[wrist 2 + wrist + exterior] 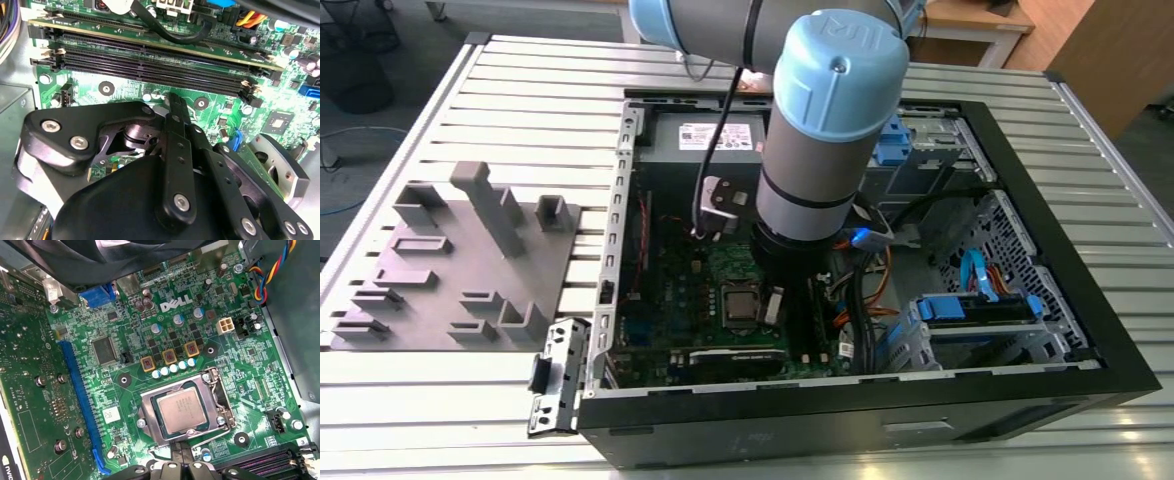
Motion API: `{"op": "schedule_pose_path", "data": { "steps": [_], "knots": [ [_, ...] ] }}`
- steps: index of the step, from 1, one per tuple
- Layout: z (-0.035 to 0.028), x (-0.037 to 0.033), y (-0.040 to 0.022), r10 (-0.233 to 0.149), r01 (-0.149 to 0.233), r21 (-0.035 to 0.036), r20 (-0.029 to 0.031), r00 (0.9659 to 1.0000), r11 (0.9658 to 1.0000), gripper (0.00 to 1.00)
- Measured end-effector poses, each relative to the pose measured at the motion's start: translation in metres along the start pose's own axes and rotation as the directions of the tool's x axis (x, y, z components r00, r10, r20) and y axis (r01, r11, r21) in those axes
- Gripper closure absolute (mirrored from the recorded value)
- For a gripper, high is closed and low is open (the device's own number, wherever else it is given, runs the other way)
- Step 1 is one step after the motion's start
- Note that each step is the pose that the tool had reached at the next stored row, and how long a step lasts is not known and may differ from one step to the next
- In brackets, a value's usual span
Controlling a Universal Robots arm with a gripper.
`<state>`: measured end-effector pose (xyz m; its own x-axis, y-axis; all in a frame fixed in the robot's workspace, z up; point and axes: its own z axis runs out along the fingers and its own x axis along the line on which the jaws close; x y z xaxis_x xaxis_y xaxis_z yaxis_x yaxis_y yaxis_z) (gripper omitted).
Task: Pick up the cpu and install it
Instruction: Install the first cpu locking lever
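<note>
The cpu [183, 411], a flat silver-grey square, lies in its socket on the green motherboard [150, 340], ringed by the shiny metal frame [148, 408]. In the exterior view the cpu [739, 303] sits just to the left of my arm [821, 150], which reaches down into the open computer case [1067, 300]. My gripper [182, 456] hovers right at the socket's edge, beside the cpu and close above the board. Its black fingers look shut, with nothing between them. In the second wrist view the gripper [172, 100] points toward the memory slots.
Black memory slots [150, 65] run close to the gripper, one holding a module. A blue expansion slot [82, 395] and a graphics card [30, 390] flank the socket. Cables [881, 270] and a drive cage [974, 310] crowd the exterior view's right. Grey plastic blocks [454, 260] stand outside the case.
</note>
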<state>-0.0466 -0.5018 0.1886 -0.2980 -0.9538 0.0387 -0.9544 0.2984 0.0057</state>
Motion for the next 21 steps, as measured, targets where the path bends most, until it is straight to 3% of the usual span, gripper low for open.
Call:
{"op": "schedule_pose_path", "data": {
  "steps": [21],
  "knots": [
    [-0.0023,0.0035,-0.001,-0.003,0.003,0.0009,0.0004,1.0,1.0,0.89]
  ]
}}
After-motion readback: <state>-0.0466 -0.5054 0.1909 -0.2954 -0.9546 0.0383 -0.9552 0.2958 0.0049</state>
